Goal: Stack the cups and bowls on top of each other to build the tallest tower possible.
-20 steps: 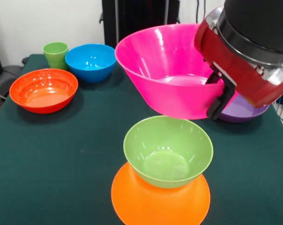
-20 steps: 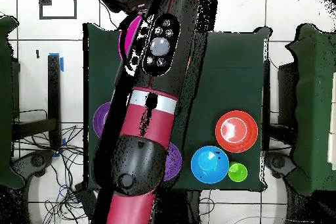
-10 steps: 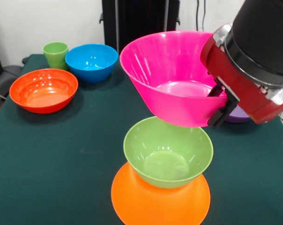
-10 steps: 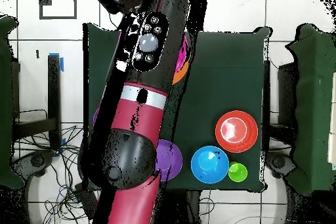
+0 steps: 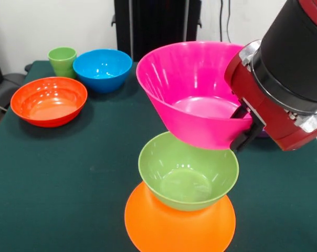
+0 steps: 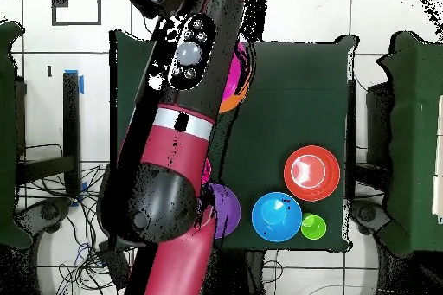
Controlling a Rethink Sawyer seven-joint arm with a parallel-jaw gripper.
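My gripper (image 5: 241, 126) is shut on the right rim of a large pink bowl (image 5: 192, 89), one finger inside and one outside. It holds the bowl upright in the air, tilted a little, just above and behind the green bowl (image 5: 188, 170). The green bowl sits upright on a large upturned orange bowl (image 5: 179, 227) at the near edge; together they make the tower. A light-green cup (image 5: 62, 60), a blue bowl (image 5: 102, 68) and a red-orange bowl (image 5: 48, 100) stand at the far left. In the overhead view the arm (image 6: 182, 136) hides most of the tower.
In the overhead view a purple bowl (image 6: 227, 209) lies beside the arm's base, with the blue bowl (image 6: 277, 216), the cup (image 6: 313, 227) and the red-orange bowl (image 6: 311, 173) to its right. The green table cloth (image 5: 69, 173) ends close to the orange bowl.
The pink bowl has come down and toward the green bowl; its base now overlaps the green bowl's far rim. The arm has come down with it. The other bowls have not moved.
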